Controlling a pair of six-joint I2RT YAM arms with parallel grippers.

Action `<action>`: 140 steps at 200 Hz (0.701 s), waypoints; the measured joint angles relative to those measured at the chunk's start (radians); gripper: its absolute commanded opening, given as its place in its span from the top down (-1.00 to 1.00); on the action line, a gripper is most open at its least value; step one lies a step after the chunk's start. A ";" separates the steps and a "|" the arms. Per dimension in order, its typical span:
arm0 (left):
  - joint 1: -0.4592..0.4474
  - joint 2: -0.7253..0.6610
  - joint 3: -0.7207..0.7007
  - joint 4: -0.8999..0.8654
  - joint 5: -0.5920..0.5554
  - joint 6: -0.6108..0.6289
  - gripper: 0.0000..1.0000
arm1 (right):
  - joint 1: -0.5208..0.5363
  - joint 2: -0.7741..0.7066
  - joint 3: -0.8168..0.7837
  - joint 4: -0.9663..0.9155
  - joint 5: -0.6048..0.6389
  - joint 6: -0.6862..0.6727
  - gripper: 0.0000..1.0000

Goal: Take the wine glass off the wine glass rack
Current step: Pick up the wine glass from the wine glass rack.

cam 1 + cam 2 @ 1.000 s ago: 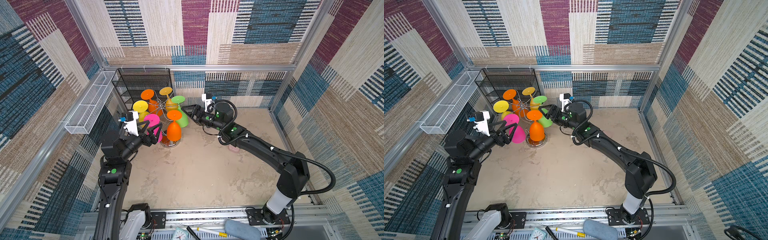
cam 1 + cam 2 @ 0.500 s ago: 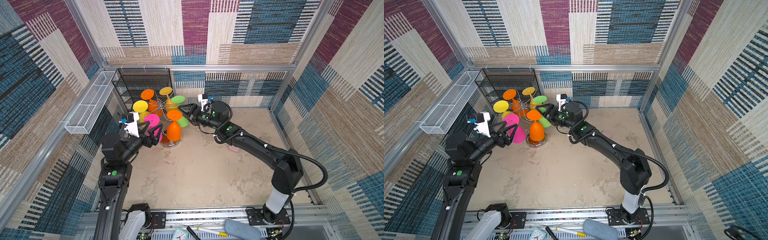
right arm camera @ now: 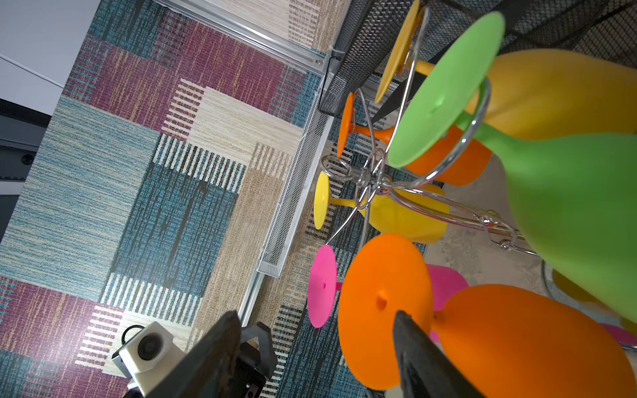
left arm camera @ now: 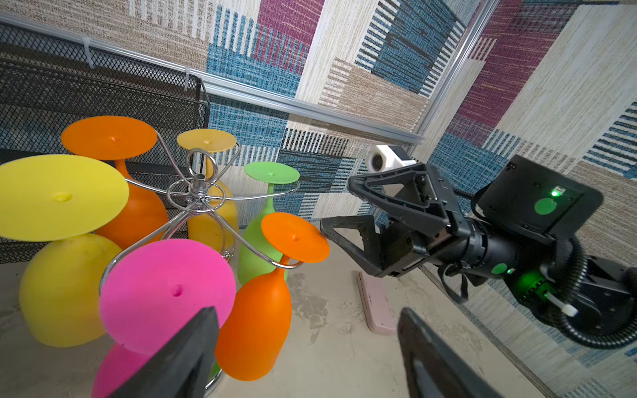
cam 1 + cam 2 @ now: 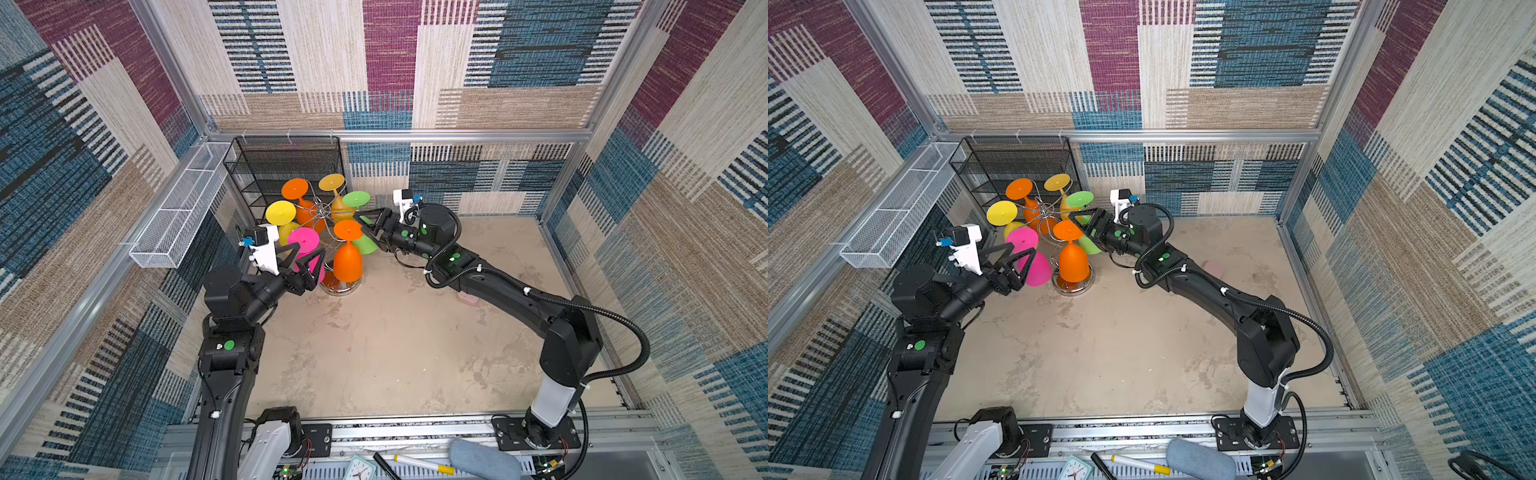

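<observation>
**Top views.** The wine glass rack (image 5: 323, 211) stood toward 10 o'clock on the table (image 5: 395, 353), just before the black mesh shelf (image 5: 286, 166), with an inverted glass on each of six arms. Your right gripper (image 5: 368, 224) reached in from the rack's 3 o'clock, jaws parted and empty. It sat beside the foot of the nearer orange wine glass (image 5: 347, 262), which hung at 4 o'clock. Your left gripper (image 5: 309, 259) hovered between 6 and 7 o'clock, jaws wide and holding nothing, with the pink glass (image 5: 1040, 272) just beyond.

**Left wrist view.** One right fingertip (image 4: 331, 232) met, or nearly met, the orange foot's rim; whether it touched could not be told. The other stood clear.

**Right wrist view.** The orange foot lay between the jaws, off-centre, and the green glass (image 3: 568, 206) crowded alongside.

**Step in hand, as judged.** You were taking hold of the orange glass. It called for you to centre the jaws on the stem just under the foot and close gently. You then had to draw the glass outward toward 4 o'clock through the arm's open end, keeping its bowl off the green and pink neighbours. A sideways tug would likely have tipped the light rack.
</observation>
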 measured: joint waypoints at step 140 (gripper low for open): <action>-0.013 0.011 -0.004 0.000 0.000 0.000 -0.68 | 0.002 -0.063 -0.082 -0.015 0.090 0.009 -0.23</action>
